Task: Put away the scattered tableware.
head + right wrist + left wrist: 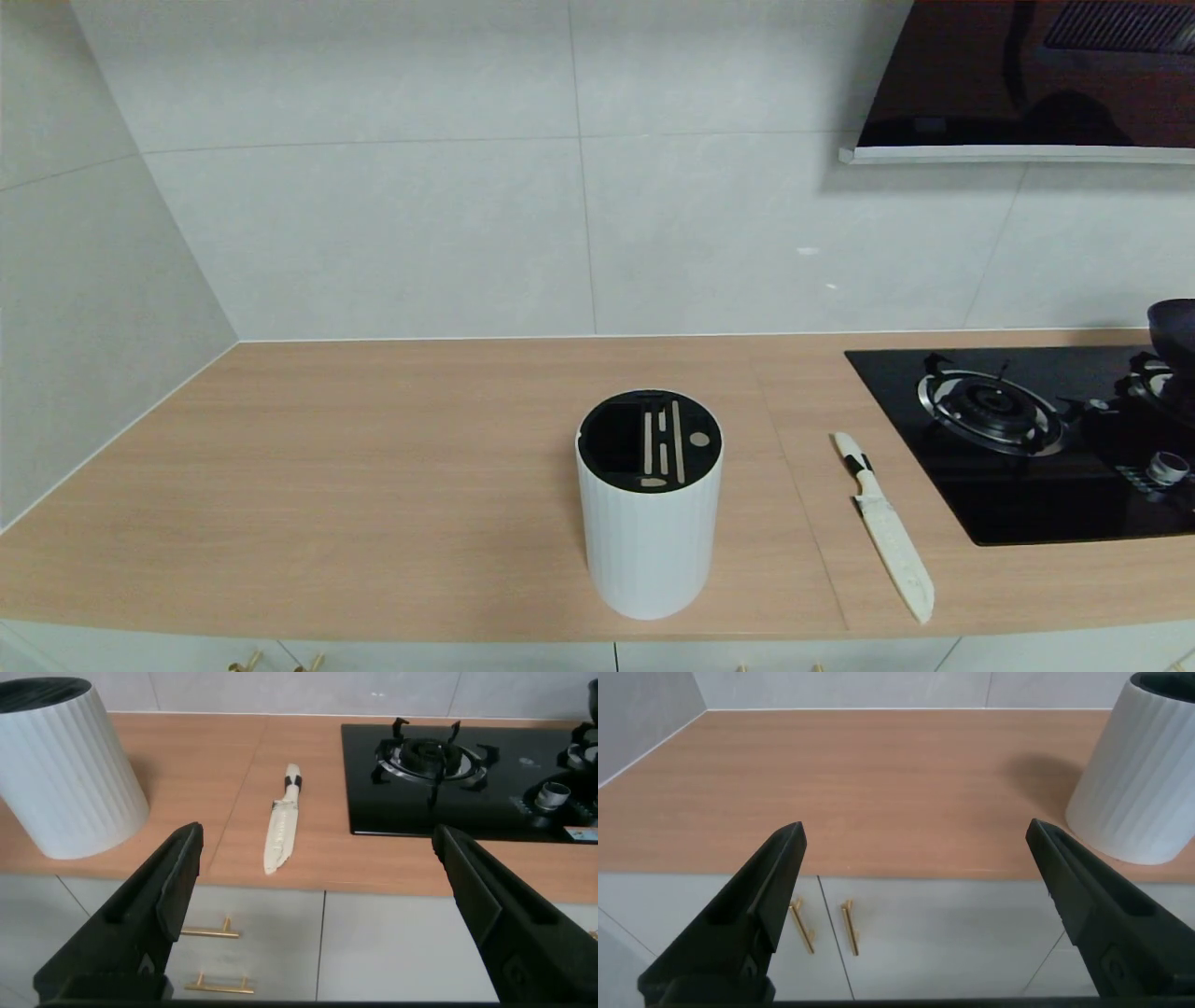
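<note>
A white ribbed cylindrical holder (649, 509) with a black slotted top stands near the counter's front edge; it also shows as holder (1141, 770) and holder (65, 765). A cream-coloured knife (884, 525) lies flat on the counter between the holder and the stove, blade tip toward the front edge, seen too as knife (282, 819). My left gripper (910, 910) hangs open in front of the counter, below its edge, left of the holder. My right gripper (318, 919) is open as well, in front of the counter edge and short of the knife. Both hold nothing.
A black gas stove (1036, 434) with metal burners fills the counter's right part, with a dark pot (1172, 327) at its far right. A range hood (1027, 84) hangs above. White cabinet doors with gold handles (822, 926) sit under the wooden counter (373, 448).
</note>
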